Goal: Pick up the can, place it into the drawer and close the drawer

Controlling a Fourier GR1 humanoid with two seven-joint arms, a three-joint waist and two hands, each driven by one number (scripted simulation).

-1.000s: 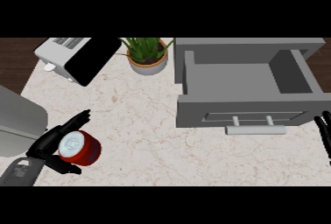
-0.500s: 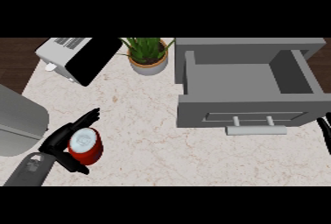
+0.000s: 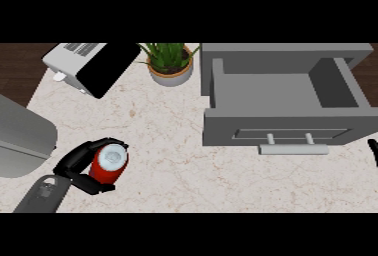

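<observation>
One robot hand, the left (image 3: 80, 167), curls round the red can (image 3: 108, 163) at the worktop's (image 3: 170, 155) lower left, well apart from the open drawer (image 3: 284, 92). Only a dark tip of the right robot hand (image 3: 373, 150) shows at the right edge; I cannot tell its state. The can could slip during the long carry, or clip the drawer's front wall if carried too low.

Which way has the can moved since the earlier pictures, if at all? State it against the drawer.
Yes. The can, held in the left hand, has shifted slightly right, toward the open drawer, and slightly up the view.
</observation>
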